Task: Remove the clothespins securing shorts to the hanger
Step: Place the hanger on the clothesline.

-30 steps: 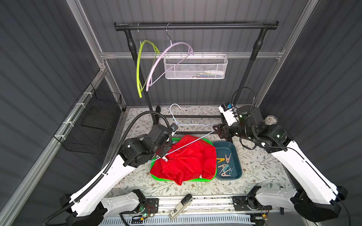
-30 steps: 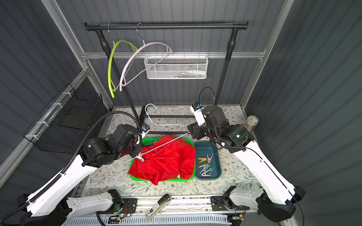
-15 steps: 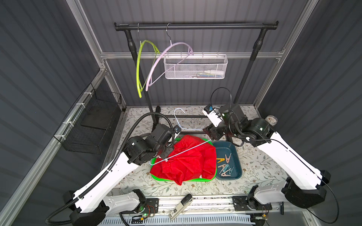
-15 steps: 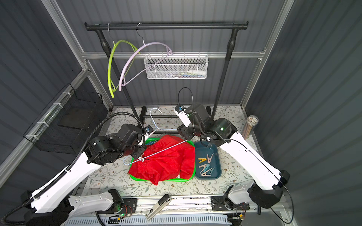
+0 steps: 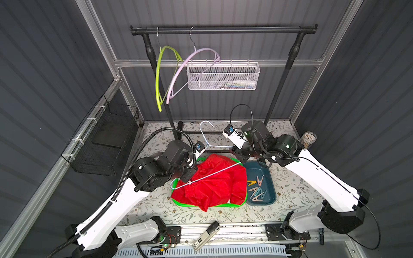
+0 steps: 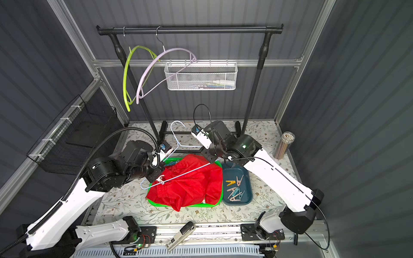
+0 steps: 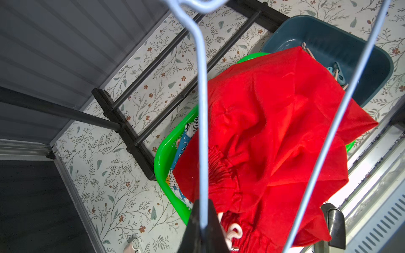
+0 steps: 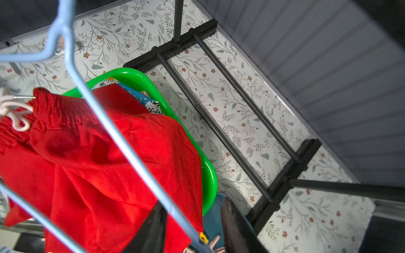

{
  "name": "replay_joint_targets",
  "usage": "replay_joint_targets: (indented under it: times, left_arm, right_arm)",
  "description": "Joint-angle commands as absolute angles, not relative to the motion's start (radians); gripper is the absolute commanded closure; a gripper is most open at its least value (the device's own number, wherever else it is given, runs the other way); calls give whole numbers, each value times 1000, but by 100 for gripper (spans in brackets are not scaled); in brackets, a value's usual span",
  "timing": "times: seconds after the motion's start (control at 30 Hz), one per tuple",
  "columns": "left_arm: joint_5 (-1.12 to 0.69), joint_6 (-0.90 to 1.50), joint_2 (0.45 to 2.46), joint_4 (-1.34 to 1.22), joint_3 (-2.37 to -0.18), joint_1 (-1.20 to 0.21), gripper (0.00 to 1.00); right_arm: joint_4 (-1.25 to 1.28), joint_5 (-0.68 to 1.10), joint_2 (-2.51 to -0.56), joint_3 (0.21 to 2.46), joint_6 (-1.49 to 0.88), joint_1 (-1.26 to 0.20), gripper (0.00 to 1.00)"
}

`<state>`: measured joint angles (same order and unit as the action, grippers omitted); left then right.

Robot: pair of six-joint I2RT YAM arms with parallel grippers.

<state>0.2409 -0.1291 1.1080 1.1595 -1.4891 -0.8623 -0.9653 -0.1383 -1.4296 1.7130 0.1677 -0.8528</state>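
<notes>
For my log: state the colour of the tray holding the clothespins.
The tray is dark teal, clearest in a top view.

Is a flat tabletop (image 5: pixel 288 189) covered in a pale leaf-and-flower print. Bears a bright green rectangular plastic tray (image 7: pixel 163 157) near the middle, with a dark teal plastic bin (image 5: pixel 269 178) just beside it on the right. Holds the black metal base of a garment rack (image 8: pixel 245 96) behind both, toward the back wall. Carries a clear cylindrical jar of pale sticks (image 5: pixel 309 139) in the rear right corner.
</notes>
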Motion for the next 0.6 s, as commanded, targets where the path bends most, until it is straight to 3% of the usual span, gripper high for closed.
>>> replay_joint_targets:
  times: [0.0, 0.57]
  left_arm:
    - [203, -110, 1129, 1169, -1517, -858, 100]
    - [105, -122, 1106, 1198, -1548, -858, 100]
  right_arm:
    - [-946, -143, -1406, 1673, 188, -869, 63]
    - [-934, -141, -1376, 1629, 238, -881, 83]
